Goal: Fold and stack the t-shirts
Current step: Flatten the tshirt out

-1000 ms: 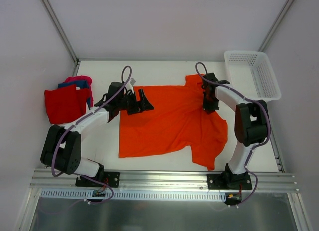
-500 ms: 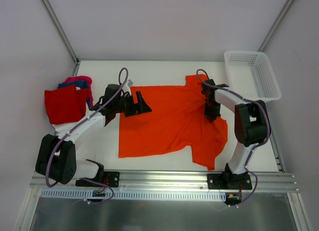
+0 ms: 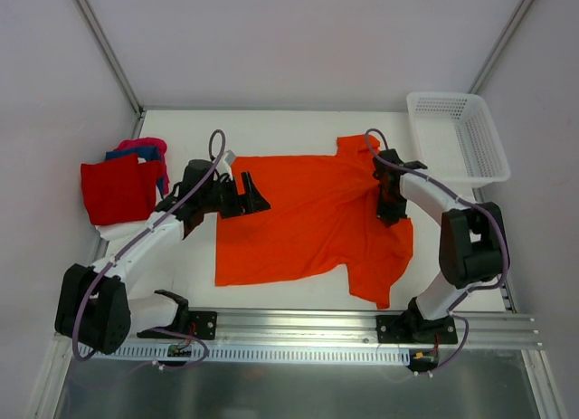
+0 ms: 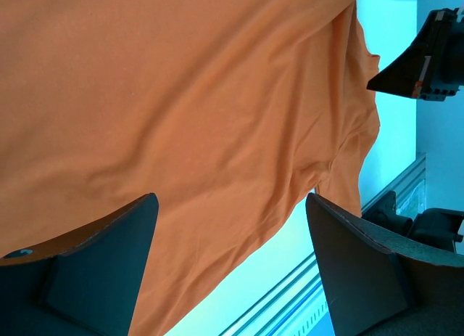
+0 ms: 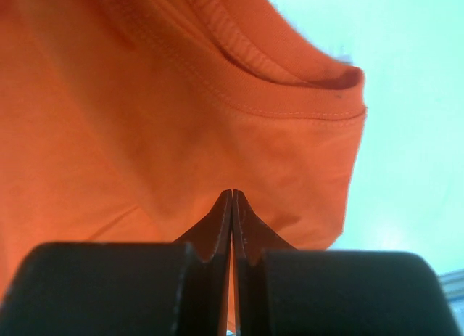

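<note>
A bright orange t-shirt [image 3: 312, 222] lies spread flat across the middle of the table. My left gripper [image 3: 252, 192] is open over its far left corner. In the left wrist view [image 4: 232, 267] the wide-apart fingers [image 4: 101, 267] frame orange cloth [image 4: 181, 111] with nothing between them. My right gripper [image 3: 391, 208] is shut over the shirt's right side near the collar. In the right wrist view [image 5: 232, 193] its tips meet just over the cloth [image 5: 145, 133], with no fold seen pinched. A pile of red [image 3: 118, 191], blue [image 3: 134, 153] and magenta [image 3: 143, 145] shirts sits at the left.
A white plastic mesh basket [image 3: 479, 157] stands at the far right corner. Grey walls close in the table on the left, back and right. A metal rail [image 3: 298, 327] with both arm bases runs along the near edge.
My left gripper has drawn back a little to the left, staying open. My right gripper has slid nearer along the shirt's right side, staying shut. The shirt has barely moved.
</note>
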Available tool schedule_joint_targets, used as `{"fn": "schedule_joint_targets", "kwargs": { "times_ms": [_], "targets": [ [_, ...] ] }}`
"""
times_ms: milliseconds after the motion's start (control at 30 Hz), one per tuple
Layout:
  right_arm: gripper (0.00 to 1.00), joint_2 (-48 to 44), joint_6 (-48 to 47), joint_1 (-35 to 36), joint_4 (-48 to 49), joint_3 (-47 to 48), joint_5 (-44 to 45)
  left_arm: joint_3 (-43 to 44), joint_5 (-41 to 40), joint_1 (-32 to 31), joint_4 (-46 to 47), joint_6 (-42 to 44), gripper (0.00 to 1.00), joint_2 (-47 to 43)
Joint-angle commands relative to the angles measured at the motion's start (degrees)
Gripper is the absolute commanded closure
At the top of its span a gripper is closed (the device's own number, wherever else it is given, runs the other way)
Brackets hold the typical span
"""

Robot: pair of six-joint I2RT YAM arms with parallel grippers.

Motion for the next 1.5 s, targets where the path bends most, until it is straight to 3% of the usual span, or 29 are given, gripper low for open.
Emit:
{"fn": "schedule_joint_targets", "kwargs": {
  "times_ms": [0, 167, 500, 600, 700, 767, 800, 900, 1267, 1467],
  "targets": [
    [1.00, -4.7, -0.8, 0.3, 3.3, -2.5, -5.1, -1.4, -1.3, -0.5, -0.7, 1.0, 0.16, -4.9],
    [0.99, -13.2, -2.7, 0.3, 9.6, -7.5, -13.6, -2.3, 0.4, -0.4, -0.9, 0.2, 0.16, -9.1],
    [0.99, -28.0, -3.9, 0.4, 7.8, -11.8, -14.1, -2.7, 5.0, -0.4, -3.0, 0.7, 0.12, -13.8],
    [0.94, -32.6, -3.9, 0.4, 8.2, -13.4, -17.8, -3.0, 4.1, -0.4, -4.6, 1.0, 0.10, -17.0],
    [0.88, -37.1, -3.9, 0.4, 8.3, -14.3, -15.3, -4.5, 0.8, -0.4, -5.8, 0.5, 0.10, -20.4],
    [0.91, -39.0, -4.0, 0.4, 10.2, -15.8, -15.1, -5.4, -1.4, -0.4, -5.9, -0.4, 0.10, -21.7],
    [0.97, -39.7, -3.8, 0.3, 11.7, -16.3, -15.1, -5.9, -1.6, -0.4, -5.9, -0.2, 0.09, -22.2],
    [0.99, -37.4, -3.6, 0.3, 12.5, -15.7, -13.7, -6.2, -2.2, -0.4, -5.2, 0.8, 0.09, -21.2],
    [0.99, -12.0, -1.0, 0.1, 25.5, -13.3, -19.9, -9.6, 1.4, -0.2, 4.3, 2.3, 0.07, -18.2],
    [0.99, -0.6, -2.8, -0.8, 22.2, -6.2, -17.1, -4.8, 0.1, -0.3, 4.3, 3.7, 0.06, -12.5]
  ]
}}
